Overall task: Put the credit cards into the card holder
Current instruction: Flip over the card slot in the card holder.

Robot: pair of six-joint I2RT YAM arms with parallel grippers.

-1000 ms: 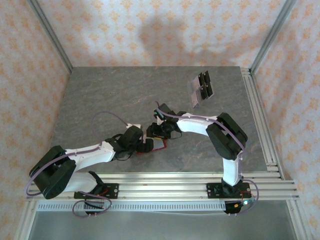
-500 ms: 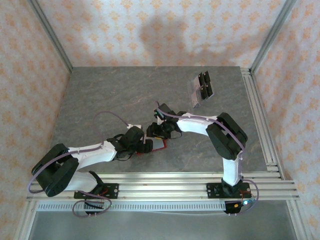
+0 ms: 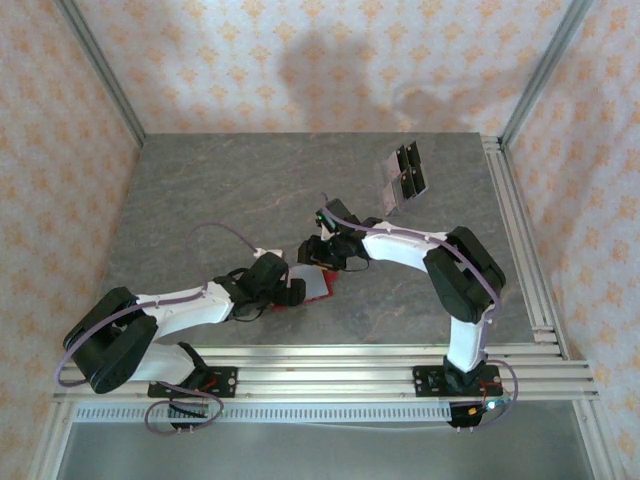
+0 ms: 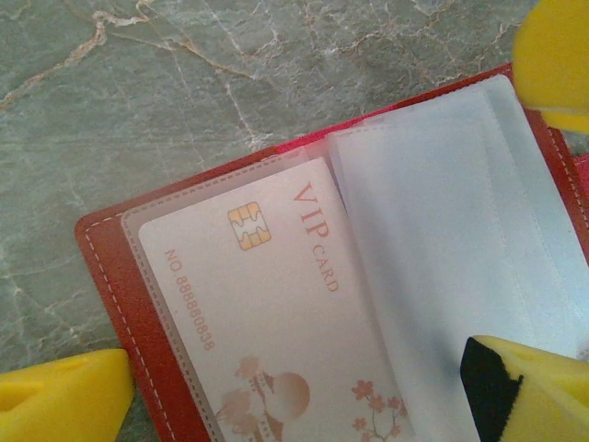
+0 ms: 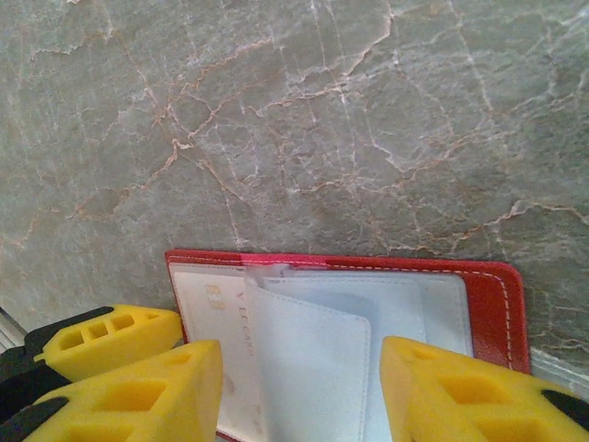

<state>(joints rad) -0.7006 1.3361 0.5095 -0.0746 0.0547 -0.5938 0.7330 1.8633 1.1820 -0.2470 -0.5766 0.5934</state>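
Left fingers (image 4: 55, 396) stand wide apart over the card holder (image 4: 106, 276) (credit card (image 4: 276, 304) sleeved); right fingers (image 5: 460, 396) half-open, empty.

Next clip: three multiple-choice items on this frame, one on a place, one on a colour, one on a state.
1. The credit cards lie: A) on the far right part of the table; B) beside the left arm's base; C) at the near edge.
2. The cover of the card holder is: A) blue; B) red; C) black.
3. The card holder is: A) folded shut; B) lying open; C) standing on edge.
Key: 1 A, top view shows them far right; 2 B, its border is red; 3 B, clear sleeves and a VIP card show.
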